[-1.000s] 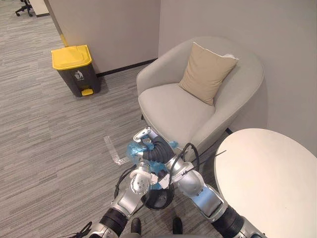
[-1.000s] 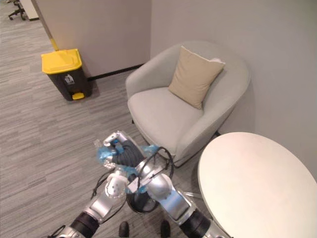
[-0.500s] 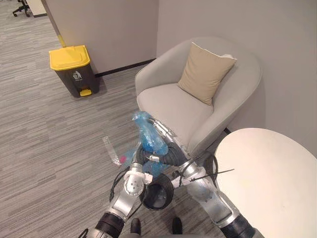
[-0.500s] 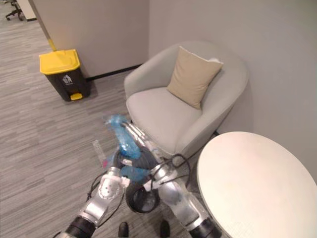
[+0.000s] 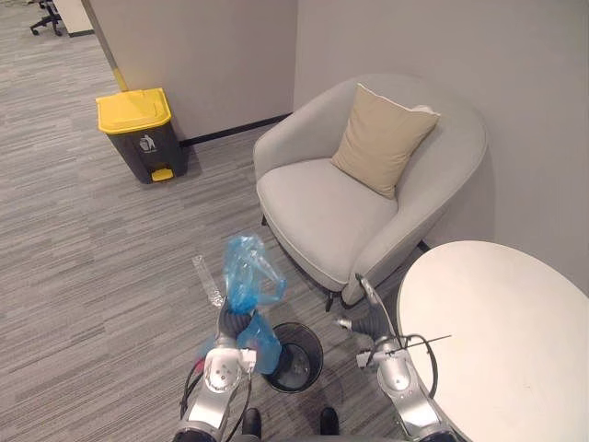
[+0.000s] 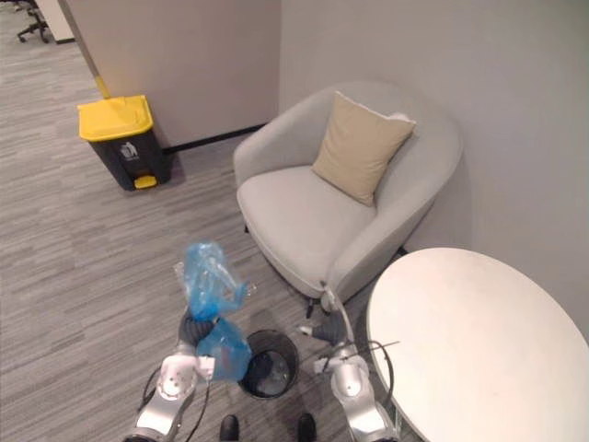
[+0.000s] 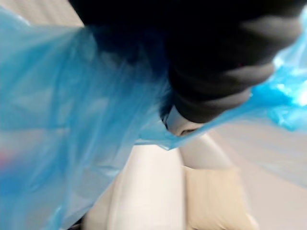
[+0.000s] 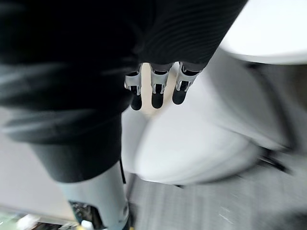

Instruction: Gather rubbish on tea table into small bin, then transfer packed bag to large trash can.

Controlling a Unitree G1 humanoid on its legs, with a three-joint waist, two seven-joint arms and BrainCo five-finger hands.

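One blue plastic bag (image 5: pixel 245 269) is up off the floor, bunched around the left robot hand (image 5: pixel 232 322). A puffed part stands above the hand, and a smaller fold hangs below it against the near rim of the small black bin (image 5: pixel 308 361). In the left wrist view the blue film wraps over the dark cover and hides the fingers, so I cannot tell whether that hand is clenched on the bag. The bin stands on the grey carpet (image 5: pixel 83 239), between the two arms. The right robot hand (image 5: pixel 365 318) is low, to the right of the bin, released, with straight fingers (image 8: pixel 157 93) and nothing in it. A strip of clear plastic (image 5: pixel 207 279) lies on the carpet just beside the bag. The round white desk (image 5: pixel 502 341) is at the robot's right. Beyond is a pale armchair (image 5: pixel 317 207) with a tan cushion (image 5: pixel 382 138). The large trash can (image 5: pixel 140 132), yellow lid closed, stands well apart by the wall.
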